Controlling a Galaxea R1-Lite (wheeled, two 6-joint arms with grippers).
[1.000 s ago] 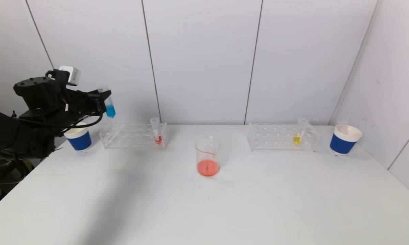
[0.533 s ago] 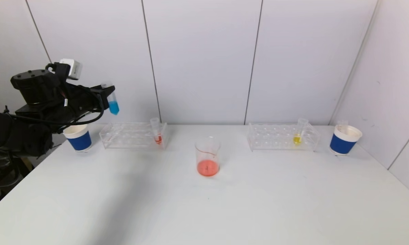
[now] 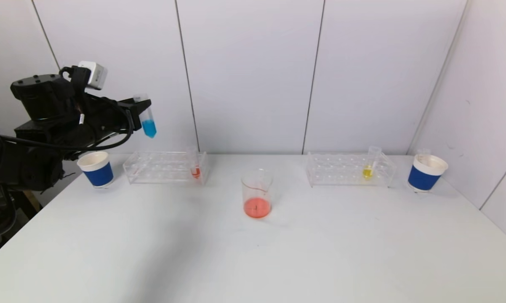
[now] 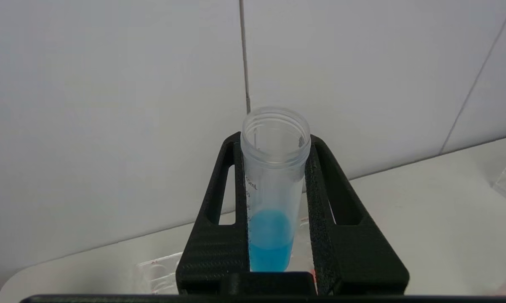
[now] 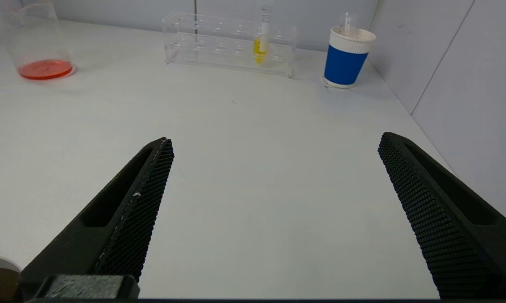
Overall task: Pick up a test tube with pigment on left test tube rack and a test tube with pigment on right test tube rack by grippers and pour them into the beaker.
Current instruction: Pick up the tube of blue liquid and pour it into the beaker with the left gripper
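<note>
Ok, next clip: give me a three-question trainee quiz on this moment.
1. True or false: the left claw holds the blue test tube raised above the left rack.
2. What colour is the liquid in the beaker? A) blue B) orange-red C) yellow
3. Fill in: the tube standing in the right rack holds ____ liquid.

Key: 1 true. 2 B. 3 yellow; the yellow test tube sits near that rack's end closest to the right paper cup. The right claw hangs open, well above the table.
</note>
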